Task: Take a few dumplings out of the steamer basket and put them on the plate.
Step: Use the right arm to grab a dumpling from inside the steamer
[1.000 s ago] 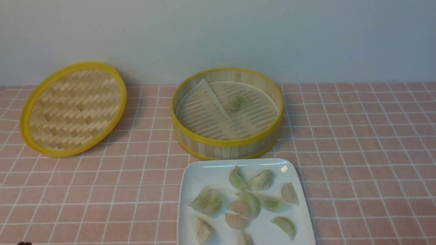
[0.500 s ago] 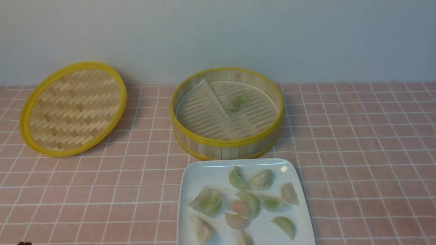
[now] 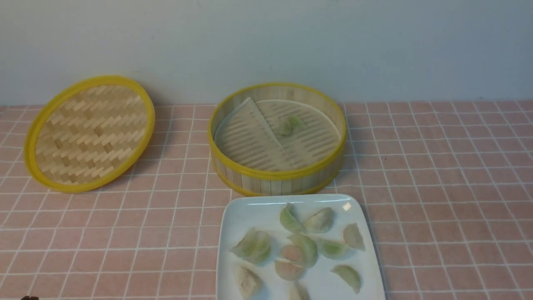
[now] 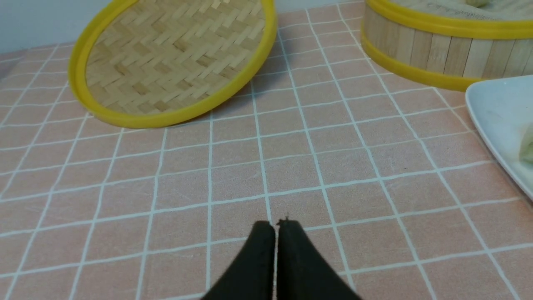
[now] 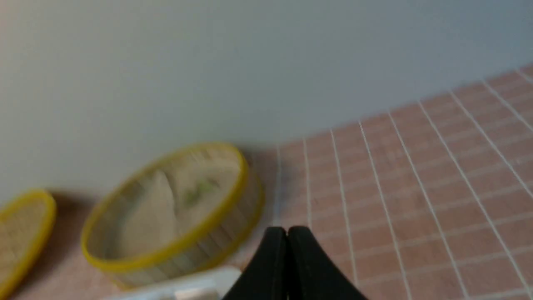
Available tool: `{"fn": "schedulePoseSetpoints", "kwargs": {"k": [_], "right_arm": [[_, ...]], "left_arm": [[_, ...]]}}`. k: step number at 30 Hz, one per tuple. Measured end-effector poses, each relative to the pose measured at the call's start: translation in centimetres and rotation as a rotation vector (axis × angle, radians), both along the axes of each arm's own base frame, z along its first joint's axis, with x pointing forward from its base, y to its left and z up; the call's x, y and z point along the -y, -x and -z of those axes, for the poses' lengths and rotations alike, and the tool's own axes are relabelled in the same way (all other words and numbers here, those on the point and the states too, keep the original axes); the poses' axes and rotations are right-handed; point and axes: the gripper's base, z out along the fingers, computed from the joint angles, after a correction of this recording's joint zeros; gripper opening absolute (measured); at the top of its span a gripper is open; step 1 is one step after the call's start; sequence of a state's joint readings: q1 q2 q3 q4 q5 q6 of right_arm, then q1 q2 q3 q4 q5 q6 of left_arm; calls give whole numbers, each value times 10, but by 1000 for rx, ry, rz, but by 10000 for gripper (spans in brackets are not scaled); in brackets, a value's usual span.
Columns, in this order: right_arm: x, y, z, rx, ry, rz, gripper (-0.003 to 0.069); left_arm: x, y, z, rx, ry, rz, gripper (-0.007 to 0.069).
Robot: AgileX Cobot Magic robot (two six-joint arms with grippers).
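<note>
The steamer basket (image 3: 277, 175) stands at the middle back with two pale green dumplings (image 3: 290, 124) on its slatted floor. The white plate (image 3: 241, 212) sits just in front of it and holds several dumplings (image 3: 306, 248). In the left wrist view my left gripper (image 4: 276, 225) is shut and empty, low over the pink tiled cloth, with the basket (image 4: 437, 50) and the plate's edge (image 4: 491, 108) off to one side. In the right wrist view my right gripper (image 5: 287, 230) is shut and empty, raised well short of the basket (image 5: 208, 246). Only a dark tip (image 3: 29, 298) shows in the front view.
The flat woven bamboo lid (image 3: 89, 133) with a yellow rim leans at the back left; it also shows in the left wrist view (image 4: 175, 62). A pale wall runs behind the table. Pink tiled cloth (image 3: 449, 187) covers the table.
</note>
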State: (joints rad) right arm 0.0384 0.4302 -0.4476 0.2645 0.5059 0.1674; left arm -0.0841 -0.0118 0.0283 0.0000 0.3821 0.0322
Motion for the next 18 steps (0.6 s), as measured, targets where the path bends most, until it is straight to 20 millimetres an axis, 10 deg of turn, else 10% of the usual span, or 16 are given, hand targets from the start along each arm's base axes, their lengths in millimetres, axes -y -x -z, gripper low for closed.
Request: {"fn": "schedulePoseSetpoints", "kwargs": {"k": [12,18], "right_arm": [[-24,-169,-44,-532,261,-365,-13],[-79,-243,-39,-636,365,-515,-12]], "left_arm": [[0,0,0,0,0,0,-6],[0,0,0,0,0,0,-6]]}}
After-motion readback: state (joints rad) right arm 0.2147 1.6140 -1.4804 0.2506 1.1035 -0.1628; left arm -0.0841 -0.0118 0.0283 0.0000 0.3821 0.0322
